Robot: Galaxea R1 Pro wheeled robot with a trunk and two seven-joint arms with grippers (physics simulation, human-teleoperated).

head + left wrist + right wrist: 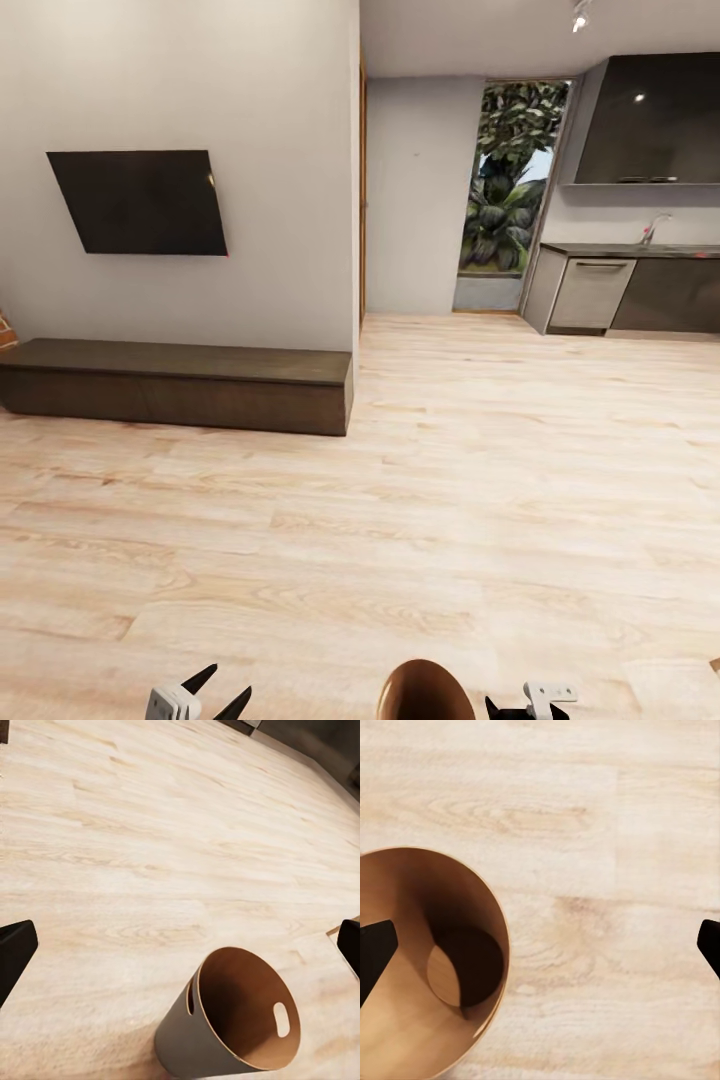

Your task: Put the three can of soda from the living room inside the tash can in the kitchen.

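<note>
The tash can (pixel 424 692), a grey tapered bucket with a copper-brown inside, sits at the bottom centre of the head view between my two grippers. My left gripper (pixel 218 692) is open; in its wrist view the bucket (pixel 232 1020) stands on the wood floor just beyond the wide-apart fingertips (pixel 15 952). My right gripper (pixel 540 945) is open too, looking straight down: one fingertip (pixel 375 952) hangs over the bucket's mouth (pixel 405 915), the other over bare floor. No can of soda is in view, and the bucket's bottom looks bare.
A long dark low cabinet (pixel 180 385) runs along the left wall under a wall-mounted TV (pixel 140 200). The kitchen's dark cabinets (pixel 630 290) and counter stand at the far right, past a window with plants (pixel 505 190). Light wood floor (pixel 450 480) stretches ahead.
</note>
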